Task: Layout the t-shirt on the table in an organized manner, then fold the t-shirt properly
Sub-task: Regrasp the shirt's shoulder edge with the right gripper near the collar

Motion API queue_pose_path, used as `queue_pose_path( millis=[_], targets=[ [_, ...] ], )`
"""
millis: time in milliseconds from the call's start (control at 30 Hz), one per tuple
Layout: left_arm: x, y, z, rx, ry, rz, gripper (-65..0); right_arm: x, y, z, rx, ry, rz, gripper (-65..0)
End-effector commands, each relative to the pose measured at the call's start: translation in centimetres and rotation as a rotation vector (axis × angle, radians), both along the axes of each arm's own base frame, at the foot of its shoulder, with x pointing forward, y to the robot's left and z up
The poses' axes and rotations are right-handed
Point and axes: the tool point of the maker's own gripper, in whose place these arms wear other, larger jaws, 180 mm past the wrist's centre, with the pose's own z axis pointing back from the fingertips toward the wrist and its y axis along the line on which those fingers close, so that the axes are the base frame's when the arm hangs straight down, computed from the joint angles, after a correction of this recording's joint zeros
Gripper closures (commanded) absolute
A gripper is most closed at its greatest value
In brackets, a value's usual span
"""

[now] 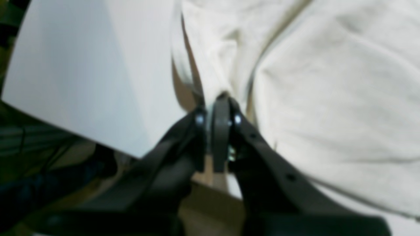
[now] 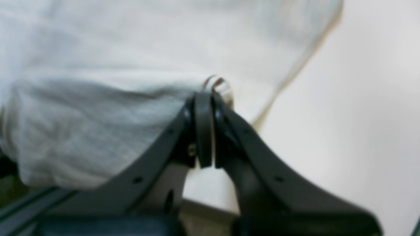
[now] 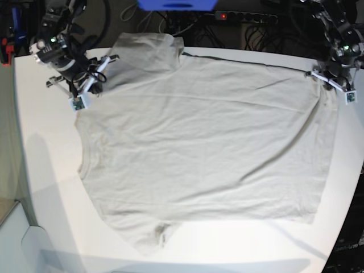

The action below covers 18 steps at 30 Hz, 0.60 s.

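The t-shirt point(image 3: 199, 148) lies spread nearly flat across the white tabletop point(image 3: 45, 187), one sleeve pointing toward the near edge and the other at the far edge; both arms hold it along the far side, which looks like a stretch to pull the cloth taut and square before any folding begins. The left gripper point(image 1: 219, 98) has its jaws closed on a pinched ridge of fabric, with the body of the shirt running off to one side of the jaws and bare tabletop to the other; the right gripper point(image 2: 210, 90) likewise has its jaws shut on a fold of cloth near the shirt's edge, fabric bunched to one side, tabletop to the other. The cloth is soft, pale grey-beige cotton, matte, with shallow creases radiating from each grip; the tabletop is smooth and plain, so the fabric should slide easily under tension.
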Motion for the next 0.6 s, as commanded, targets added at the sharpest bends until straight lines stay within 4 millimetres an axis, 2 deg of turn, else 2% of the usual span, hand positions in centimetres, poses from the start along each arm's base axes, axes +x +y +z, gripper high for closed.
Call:
queue_pose_path(
  millis=[0, 267, 567],
  targets=[
    [1.3, 0.8, 1.5, 0.025, -0.051, -0.001, -0.2, 0.8, 0.3, 1.1, 0.002, -0.049, 0.024, 0.0],
    [3.4, 0.8, 2.5, 0.015, -0.063, 0.007, -0.2, 2.8, 0.4, 2.4, 0.0, -0.101, 0.03, 0.0],
    [3.3, 0.8, 2.3, 0.013, -0.058, 0.006, -0.2, 1.2, -0.7, 1.0, -0.048, 0.004, 0.027, 0.0]
  ],
)
